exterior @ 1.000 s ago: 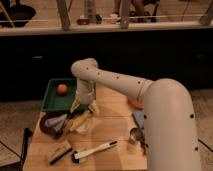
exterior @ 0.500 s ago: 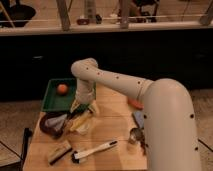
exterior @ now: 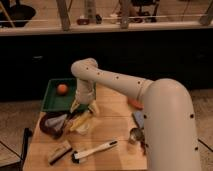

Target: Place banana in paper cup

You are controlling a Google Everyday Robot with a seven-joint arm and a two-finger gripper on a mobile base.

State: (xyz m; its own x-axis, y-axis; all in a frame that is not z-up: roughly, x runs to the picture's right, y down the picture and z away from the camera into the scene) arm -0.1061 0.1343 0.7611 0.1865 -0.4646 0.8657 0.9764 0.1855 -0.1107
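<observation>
- Fingers of the gripper (exterior: 84, 106): they are open and hold nothing; the gripper hangs low over the desk, at the right front corner of the green tray, pointing down.
- White robot arm (exterior: 117, 82): it runs from the large rounded body at the right, up and left to an elbow above the tray, then drops straight to the gripper.
- Banana (exterior: 81, 122): small and yellow, it lies on the desk just below the gripper, slanting from upper right to lower left. A further yellowish piece at the right of the gripper is its own right finger.
- Paper cup (exterior: 57, 121): a pale, cream shape lies beside the banana on its left, seemingly on its side against a dark, reddish-brown object (exterior: 48, 125); its outline is hard to separate from that object.
- Green tray (exterior: 52, 100): it stands at the back left of the desk, with a round orange ball (exterior: 62, 88) inside near its middle.
- Wooden desk (exterior: 112, 112): light brown, it carries everything here.
- Brush with a white handle (exterior: 95, 150): it lies near the front edge, handle angled up toward the right, dark head at the left.
- Wooden block-like brush (exterior: 60, 152): it lies left of the white-handled one, near the front left corner.
- Shiny metal cup (exterior: 136, 134): it stands at the right edge of the desk, close against the robot's body.
- Small orange-red object (exterior: 135, 104): it lies at the right of the desk, partly hidden by the arm.
</observation>
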